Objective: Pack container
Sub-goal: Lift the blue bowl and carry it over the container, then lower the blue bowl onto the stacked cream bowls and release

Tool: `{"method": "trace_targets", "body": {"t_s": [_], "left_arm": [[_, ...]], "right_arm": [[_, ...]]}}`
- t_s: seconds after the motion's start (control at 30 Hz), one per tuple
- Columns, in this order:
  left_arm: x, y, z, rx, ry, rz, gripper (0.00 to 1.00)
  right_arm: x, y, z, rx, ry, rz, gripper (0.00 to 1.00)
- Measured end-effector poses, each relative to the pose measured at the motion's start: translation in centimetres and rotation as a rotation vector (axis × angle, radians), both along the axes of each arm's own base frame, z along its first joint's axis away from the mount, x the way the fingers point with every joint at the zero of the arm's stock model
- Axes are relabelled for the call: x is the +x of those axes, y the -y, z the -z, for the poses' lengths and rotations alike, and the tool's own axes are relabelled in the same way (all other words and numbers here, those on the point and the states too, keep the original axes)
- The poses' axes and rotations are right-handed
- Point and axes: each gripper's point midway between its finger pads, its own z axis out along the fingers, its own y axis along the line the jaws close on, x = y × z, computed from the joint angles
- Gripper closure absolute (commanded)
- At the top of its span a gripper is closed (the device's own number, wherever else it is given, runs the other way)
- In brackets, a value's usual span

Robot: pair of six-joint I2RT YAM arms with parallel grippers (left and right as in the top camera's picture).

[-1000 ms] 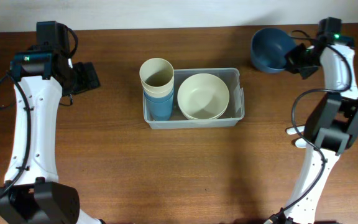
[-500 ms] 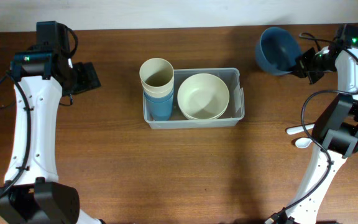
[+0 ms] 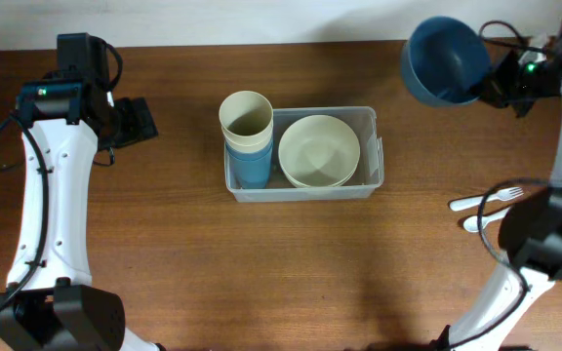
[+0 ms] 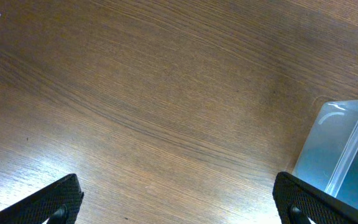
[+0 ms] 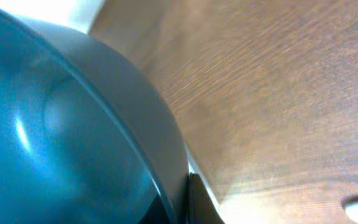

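Right pincer (image 3: 496, 86): clamped on blue bowl (image 3: 445, 60) rim. Left pincer (image 3: 140, 120): wide, empty. Container (image 3: 301, 193): cream bowl (image 3: 319, 150), stacked cups (image 3: 247, 122).

You have a brown wooden table (image 3: 261, 273) that fills most of the frame, with the clear container (image 3: 301, 192) sitting on it near the middle, a bit toward the top, and a white fork (image 3: 481, 200) and a white spoon (image 3: 472, 224) lying close together near the right edge.

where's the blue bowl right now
In the overhead view the blue bowl is at the top right, gripped at its rim by the right gripper, beyond the container's right end.
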Motion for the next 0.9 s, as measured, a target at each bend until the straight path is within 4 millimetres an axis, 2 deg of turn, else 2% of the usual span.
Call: {"method": "trace_targets", "body": {"t_s": [0.07, 0.13, 0.2, 0.33, 0.6, 0.8, 0.9], "left_arm": [[0.0, 0.0, 0.0, 0.000, 0.000, 0.000, 0.00], [0.0, 0.0, 0.0, 0.000, 0.000, 0.000, 0.00], [0.0, 0.0, 0.0, 0.000, 0.000, 0.000, 0.00], [0.0, 0.0, 0.0, 0.000, 0.000, 0.000, 0.00], [0.0, 0.0, 0.0, 0.000, 0.000, 0.000, 0.00], [0.0, 0.0, 0.0, 0.000, 0.000, 0.000, 0.00], [0.0, 0.0, 0.0, 0.000, 0.000, 0.000, 0.00]], "right_arm": [[-1.2, -1.2, -2.2, -0.027, 0.030, -0.049, 0.96], [-2.3, -2.4, -3.3, -0.043, 0.039, -0.097, 0.96], [-3.1, -3.6, -3.6, -0.048, 0.029, -0.145, 0.96], [-4.6, -6.4, -3.0, -0.063, -0.025, -0.251, 0.96], [-6.1, -11.8, -1.6, -0.207, -0.097, -0.436, 0.96], [-6.4, -16.1, -1.2, -0.302, -0.084, -0.557, 0.96], [-6.2, -17.4, -1.2, -0.327, -0.069, -0.572, 0.96]]}}
